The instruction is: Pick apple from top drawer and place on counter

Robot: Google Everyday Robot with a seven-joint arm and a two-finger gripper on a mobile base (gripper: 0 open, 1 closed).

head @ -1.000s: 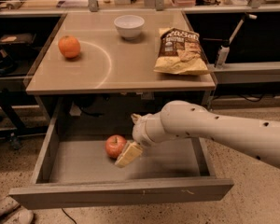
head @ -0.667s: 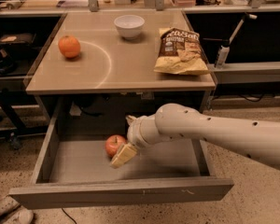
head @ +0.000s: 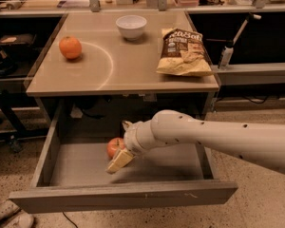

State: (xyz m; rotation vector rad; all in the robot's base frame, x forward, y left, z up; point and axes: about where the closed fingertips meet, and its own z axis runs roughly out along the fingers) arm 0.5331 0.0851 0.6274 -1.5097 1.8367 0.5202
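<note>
The apple (head: pixel 114 146), red with yellowish patches, lies in the open top drawer (head: pixel 123 196) near the middle of its floor. My gripper (head: pixel 117 147) reaches into the drawer from the right on a white arm. Its fingers stand open on either side of the apple: one tan finger (head: pixel 119 161) in front of it, the other (head: pixel 127 125) behind it. The wrist hides the apple's right side. The counter (head: pixel 133 65) is the tan tabletop above the drawer, with a pale arc marked on it.
On the counter stand an orange fruit (head: pixel 70 47) at the left, a white bowl (head: pixel 131 26) at the back and a chip bag (head: pixel 183 52) at the right. A spray bottle (head: pixel 225 56) stands on a shelf to the right. Cluttered shelves flank the counter.
My arm has moved left and a little deeper into the drawer, bringing the fingers around the apple. The apple has stayed in place.
</note>
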